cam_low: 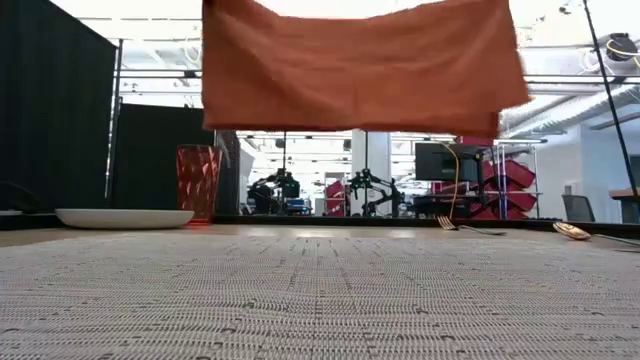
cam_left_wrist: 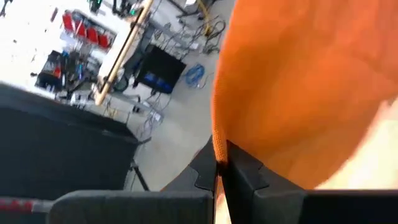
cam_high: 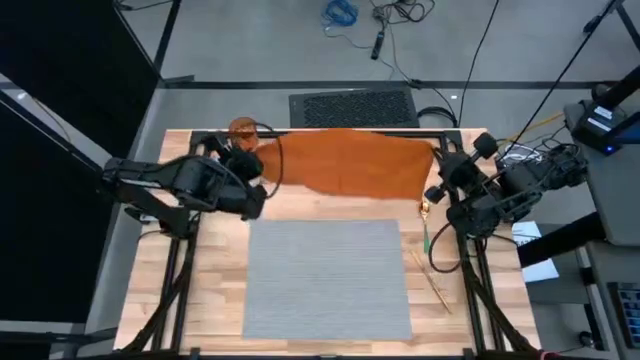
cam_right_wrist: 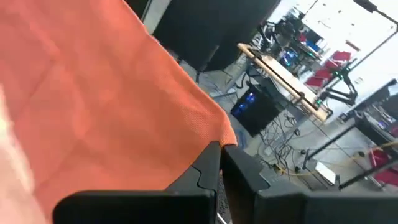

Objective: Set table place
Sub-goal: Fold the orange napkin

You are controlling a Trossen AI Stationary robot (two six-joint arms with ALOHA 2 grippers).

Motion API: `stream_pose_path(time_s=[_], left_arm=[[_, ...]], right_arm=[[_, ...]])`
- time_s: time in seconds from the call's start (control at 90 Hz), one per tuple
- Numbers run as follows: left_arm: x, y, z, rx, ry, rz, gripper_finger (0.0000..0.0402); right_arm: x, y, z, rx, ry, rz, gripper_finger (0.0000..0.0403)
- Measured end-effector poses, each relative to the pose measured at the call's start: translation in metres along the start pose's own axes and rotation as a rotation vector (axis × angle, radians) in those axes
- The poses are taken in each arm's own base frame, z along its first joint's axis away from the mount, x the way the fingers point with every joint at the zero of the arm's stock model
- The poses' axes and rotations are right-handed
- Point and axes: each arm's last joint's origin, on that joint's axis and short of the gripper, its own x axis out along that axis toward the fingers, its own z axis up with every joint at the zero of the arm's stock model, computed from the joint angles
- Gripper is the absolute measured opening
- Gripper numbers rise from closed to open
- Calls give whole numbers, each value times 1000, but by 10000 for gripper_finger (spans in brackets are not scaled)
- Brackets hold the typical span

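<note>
The orange napkin [cam_high: 345, 160] hangs spread above the table [cam_high: 205, 300], beyond the far edge of the grey placemat [cam_high: 325, 275]. The low view shows the plate [cam_low: 125, 217] and tumbler [cam_low: 199, 181] standing beyond the placemat's far left. Both arms reach inward above the far end: the left gripper [cam_left_wrist: 219, 163] pinches the napkin's left corner, the right gripper [cam_right_wrist: 221, 155] its right corner.

grey rectangular cloth placemat [cam_high: 327, 277] lies centred on the light-wood tabletop [cam_high: 205, 290]. orange cloth napkin [cam_high: 350, 160] hangs spread above the far edge, left hand [cam_high: 262, 176] and right hand [cam_high: 436, 172] at its corners. pale round plate [cam_low: 125, 217] and orange ribbed tumbler [cam_low: 199, 181] sit far left; green-handled gold cutlery [cam_high: 428, 228] lies right of the placemat.
</note>
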Motion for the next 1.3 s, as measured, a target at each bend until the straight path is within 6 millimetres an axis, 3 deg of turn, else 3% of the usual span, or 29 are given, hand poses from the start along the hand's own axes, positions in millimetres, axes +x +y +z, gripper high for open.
stream_pose_path(time_s=[0.244,0.478,0.867,1.044,1.3], left_arm=[[15,-12,-29,-31,66,-15,0],[24,-41,-23,6,32,-88,0],[13,-50,-25,25,0,-119,0],[6,-53,-26,24,-21,-139,0],[-4,-58,-29,35,-47,-177,0]], right_arm=[[11,7,-16,43,35,-43,0],[24,42,-14,33,43,-10,0],[44,83,-35,57,89,42,4],[61,101,-42,99,89,130,49],[82,116,-37,212,31,419,139]])
